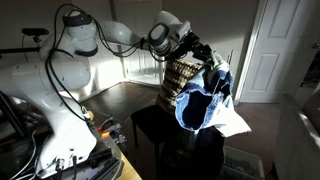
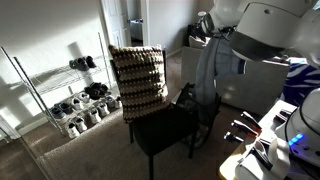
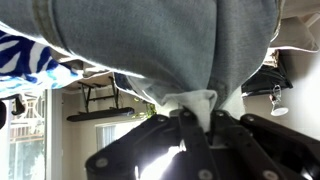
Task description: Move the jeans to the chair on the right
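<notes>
The jeans hang in the air as a floppy dark blue bundle with paler inner patches, pinched at the top by my gripper. In an exterior view they dangle as a long grey-blue drape just right of a chair with a checkered woven back and black seat. The same chair back shows behind the jeans from the opposite side. In the wrist view denim fills the top, and my gripper is shut on a pale fold of it. I cannot tell which chair is the one on the right.
A wire shoe rack stands by the wall. White doors are behind. The robot's white base with cables fills one side, and more equipment sits close to the chair. Carpet lies in front.
</notes>
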Robot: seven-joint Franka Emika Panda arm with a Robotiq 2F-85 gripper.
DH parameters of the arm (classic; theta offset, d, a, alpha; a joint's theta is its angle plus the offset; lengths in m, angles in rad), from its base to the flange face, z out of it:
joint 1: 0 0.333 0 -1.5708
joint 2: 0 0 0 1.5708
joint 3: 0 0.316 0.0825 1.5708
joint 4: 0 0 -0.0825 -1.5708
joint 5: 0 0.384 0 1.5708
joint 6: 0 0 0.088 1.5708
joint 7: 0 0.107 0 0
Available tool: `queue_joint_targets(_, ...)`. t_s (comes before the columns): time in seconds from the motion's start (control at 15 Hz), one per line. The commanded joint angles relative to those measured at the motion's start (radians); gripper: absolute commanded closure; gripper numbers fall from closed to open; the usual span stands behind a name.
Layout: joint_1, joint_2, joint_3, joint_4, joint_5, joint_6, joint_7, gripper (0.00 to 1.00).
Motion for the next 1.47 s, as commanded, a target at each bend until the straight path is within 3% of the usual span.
queue_joint_targets(0.0,0.031,0.069,-0.020,0.011,-0.055,0.032,-0.007,0.97)
queue_joint_targets(0.13,0.051,0.072,-0.026,0.014,-0.068,0.035,-0.001,0.97)
queue_joint_targets(0.2,0.030,0.050,0.002,0.016,-0.074,0.019,0.034,0.89)
queue_joint_targets(0.67,0.047,0.056,0.000,0.018,-0.081,0.019,0.035,0.89)
queue_joint_targets(0.73,0.047,0.056,0.000,0.018,-0.081,0.019,0.035,0.97)
queue_joint_targets(0.8,0.055,0.066,0.002,0.014,-0.083,0.023,0.024,0.97)
queue_joint_targets(1.13,0.104,0.174,0.115,-0.008,-0.093,0.077,-0.119,0.97)
queue_joint_targets(1.4,0.088,0.285,0.219,-0.003,-0.081,0.119,-0.226,0.97)
